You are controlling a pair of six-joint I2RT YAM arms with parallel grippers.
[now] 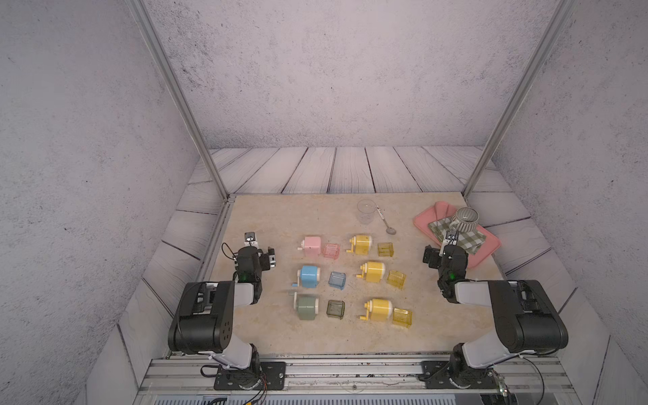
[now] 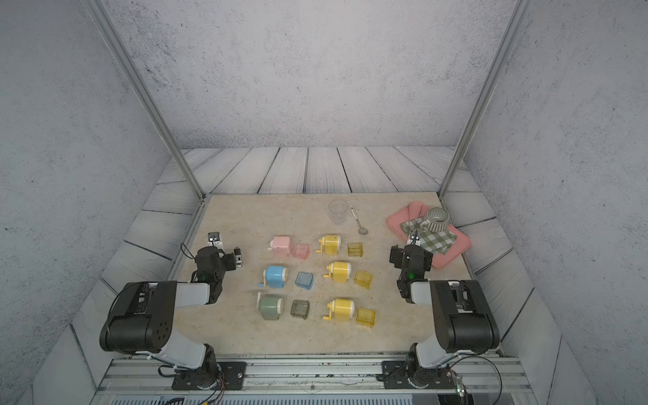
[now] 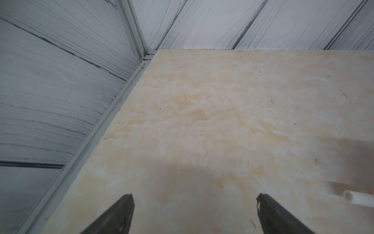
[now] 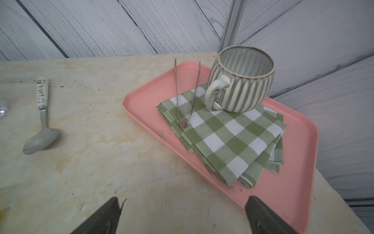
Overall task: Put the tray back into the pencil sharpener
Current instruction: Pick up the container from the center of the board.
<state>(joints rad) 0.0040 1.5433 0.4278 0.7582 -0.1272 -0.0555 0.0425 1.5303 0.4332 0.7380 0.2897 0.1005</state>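
Trays for the sharpeners lie loose on the tabletop [image 1: 280, 326], and nothing marks out one as the task's own. The wrist views miss them, save for a sliver of a yellow one at the right view's lower left edge. The left wrist view catches only a blurred white tube [image 3: 359, 199], cut off at the picture's edge.

Taking the blue sharpener [image 1: 309, 276] as the mark, the blue tray [image 1: 337, 280] sits just beside it toward the right arm, not touching. The pink tray [image 1: 331, 251] lies beyond it toward the back wall, and the dark green tray [image 1: 335, 309] lies nearer the arm bases. In both top views the trays are small and translucent, so their open faces and long axes cannot be read. The blue tray does sit turned askew to the rows.

The left gripper [image 3: 195, 197] hangs with jaws spread wide over bare tabletop, well apart from the blue sharpener. The right gripper [image 4: 184, 199], far on the sharpener's other side, has its jaws equally spread and empty.
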